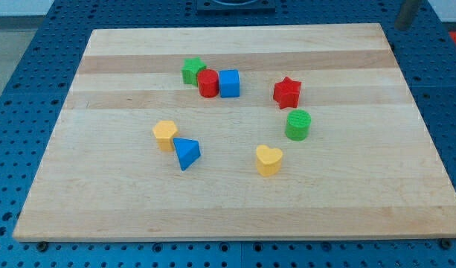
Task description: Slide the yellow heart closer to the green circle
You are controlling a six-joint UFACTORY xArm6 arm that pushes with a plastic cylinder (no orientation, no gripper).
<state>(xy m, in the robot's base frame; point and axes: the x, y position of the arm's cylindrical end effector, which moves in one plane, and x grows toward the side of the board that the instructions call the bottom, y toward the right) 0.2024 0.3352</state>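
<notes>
Camera view showed the wooden tabletop (235, 201) with eight blocks scattered on it and the yellow heart (268, 159) lying low and right of centre. The green circle (297, 124), a short cylinder, stood just up and to the view's right of the heart, near it but apart, with a strip of bare wood between them. The line from heart to circle ran diagonally toward the view's upper right, so a push would likely have to start from the heart's lower-left side.

No rod end appeared over the tabletop; the dark object at the view's top right corner was my rod, so my tip stood off the board, up and to the right of all the blocks.

A red star (286, 91) sat just above the circle. Farther left lay a blue triangle (187, 152) touching a yellow block (165, 135), and a green star (192, 70), red cylinder (208, 83) and blue cube (229, 83) clustered near the top.
</notes>
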